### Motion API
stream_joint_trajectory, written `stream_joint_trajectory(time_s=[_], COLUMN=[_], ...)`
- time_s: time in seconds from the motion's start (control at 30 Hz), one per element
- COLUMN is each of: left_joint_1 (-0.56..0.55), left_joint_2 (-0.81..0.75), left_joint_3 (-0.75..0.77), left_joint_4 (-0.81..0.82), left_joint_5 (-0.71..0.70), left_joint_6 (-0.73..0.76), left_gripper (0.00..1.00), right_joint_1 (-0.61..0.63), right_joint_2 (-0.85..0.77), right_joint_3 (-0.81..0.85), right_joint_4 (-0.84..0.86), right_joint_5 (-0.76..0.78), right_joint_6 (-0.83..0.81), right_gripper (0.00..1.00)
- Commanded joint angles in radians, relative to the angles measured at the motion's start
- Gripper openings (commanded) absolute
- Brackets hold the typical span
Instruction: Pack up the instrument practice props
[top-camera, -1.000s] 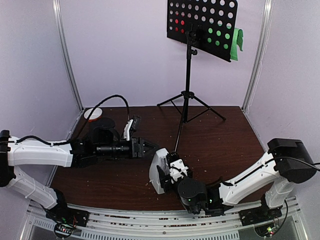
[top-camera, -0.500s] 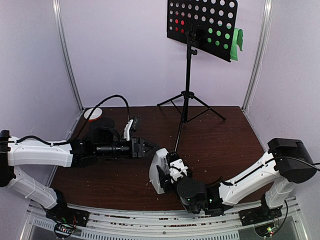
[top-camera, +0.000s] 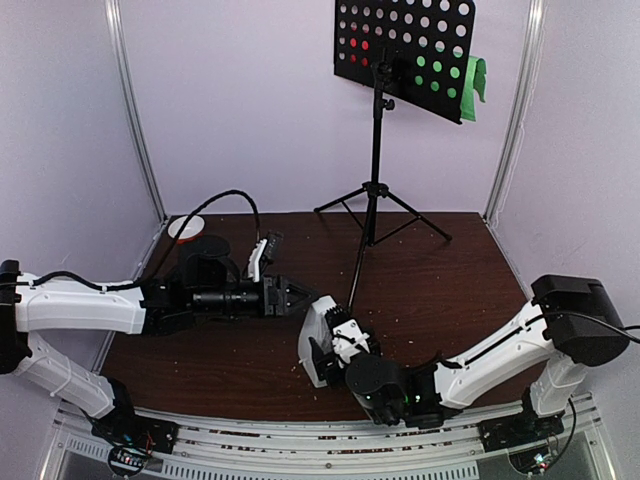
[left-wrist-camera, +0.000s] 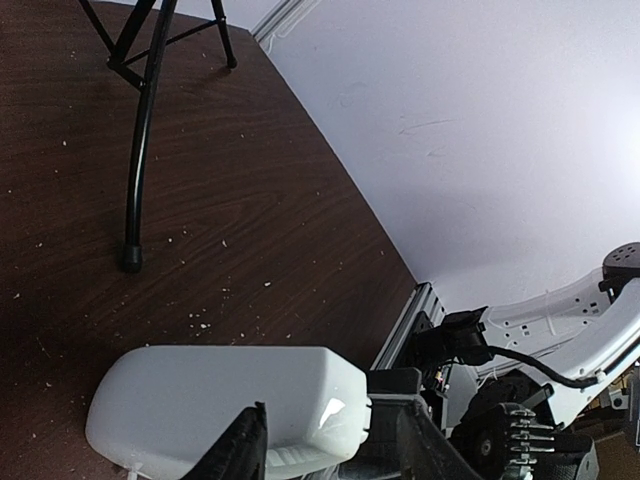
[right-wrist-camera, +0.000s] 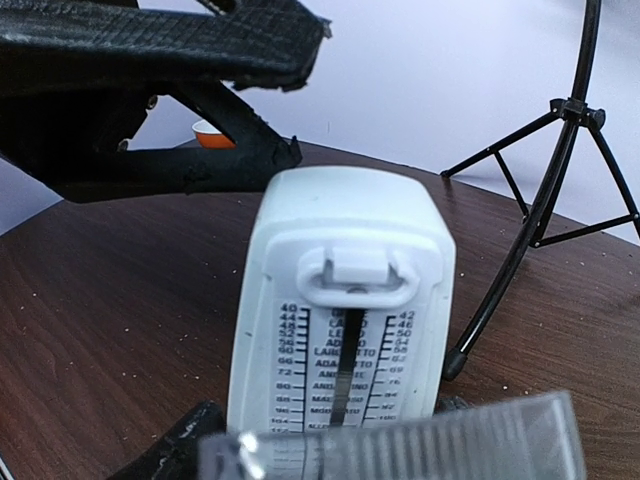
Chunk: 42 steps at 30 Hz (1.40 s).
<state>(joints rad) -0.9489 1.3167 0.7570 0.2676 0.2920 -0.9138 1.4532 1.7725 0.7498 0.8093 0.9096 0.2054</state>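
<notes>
Metronome (top-camera: 316, 338) upright at table's near edge, centre. Left gripper (top-camera: 300, 297) jaws spread apart beside its top, not clamping. Right gripper (top-camera: 345, 345) at its face with clear cover (right-wrist-camera: 400, 440); jaw state cannot be told.

The dark wood-grain tabletop (top-camera: 450, 280) carries a black tripod music stand (top-camera: 376, 150) at upper centre, a white metronome (top-camera: 318, 335) at lower centre, an orange-and-white bowl (top-camera: 186, 228) at far left, and scattered pale specks (left-wrist-camera: 200, 320).

Left arm (top-camera: 85, 303) stretched low, reaching rightward; left end effector (top-camera: 298, 297) level, jaws parted. Right arm (top-camera: 500, 345) folded, forearm low, reaching leftward; right end effector (top-camera: 345, 338) tilted up-left, jaw spacing unreadable.
</notes>
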Motion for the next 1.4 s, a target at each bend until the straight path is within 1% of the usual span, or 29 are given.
stream_joint_trajectory(time_s=[0.0,0.27,0.47,0.87,1.2,1.37], left_joint_1=[0.007,0.007,0.007,0.006,0.007,0.007], left_joint_2=[0.000,-0.010,-0.020,-0.055,-0.087,-0.102], left_joint_3=[-0.007,-0.017,-0.029,-0.054,-0.074,-0.076], left_joint_4=[0.042,0.045,0.048,0.049,0.040,0.027], left_joint_5=[0.010,0.005,0.003,-0.021,-0.041,-0.053], left_joint_6=[0.010,0.006,0.001,-0.005,-0.005,-0.002], left_gripper=[0.47,0.47,0.47,0.48,0.48,0.49], right_joint_1=[-0.017,-0.039,-0.059,-0.091,-0.111,-0.110], right_joint_2=[0.008,0.001,0.009,0.031,0.040,-0.003], right_joint_3=[0.033,0.070,0.111,0.183,0.236,0.228], right_joint_4=[-0.053,-0.115,-0.174,-0.264,-0.307,-0.322], right_joint_5=[-0.008,-0.041,-0.069,-0.124,-0.132,-0.127], right_joint_6=[-0.008,0.000,0.008,0.025,0.016,0.015], right_gripper=[0.74,0.81,0.83,0.97,1.00,1.00])
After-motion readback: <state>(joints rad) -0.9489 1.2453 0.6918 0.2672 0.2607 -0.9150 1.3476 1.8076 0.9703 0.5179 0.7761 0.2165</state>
